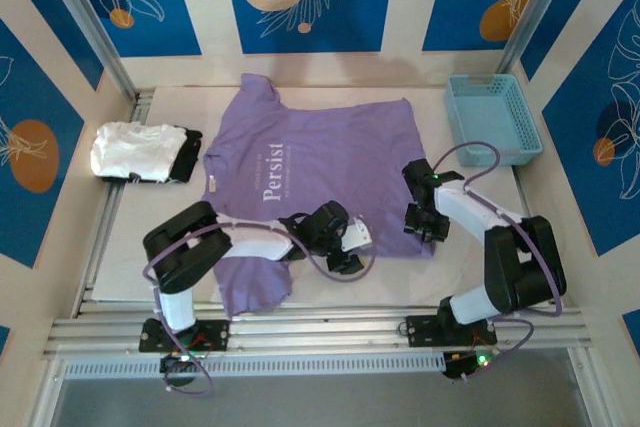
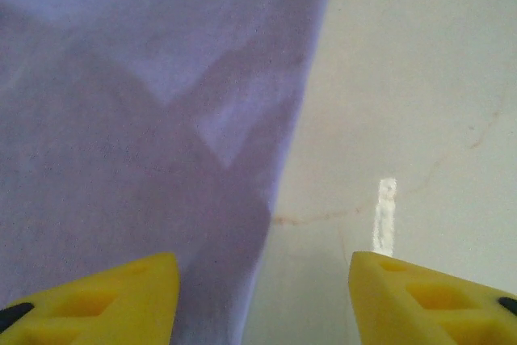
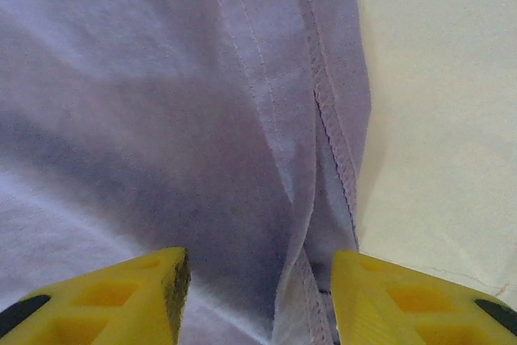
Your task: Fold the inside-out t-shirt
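Note:
The lavender inside-out t-shirt [image 1: 310, 157] lies spread flat on the table, with white lettering showing and one sleeve hanging toward the near edge. My left gripper [image 1: 348, 247] sits low at the shirt's near side edge. In the left wrist view the left gripper [image 2: 262, 280] is open, one yellow finger over the t-shirt [image 2: 121, 119] and the other over bare table. My right gripper [image 1: 421, 225] hovers at the shirt's right hem corner. The right gripper [image 3: 260, 280] is open, straddling a wrinkled stitched hem of the t-shirt [image 3: 161, 119].
A folded white garment [image 1: 130, 150] and a folded black garment [image 1: 187, 155] lie at the far left. A light-blue basket [image 1: 492, 117] stands at the back right. A white tape mark [image 2: 386, 216] is on the table by the left gripper. Metal rails [image 1: 320, 327] run along the near edge.

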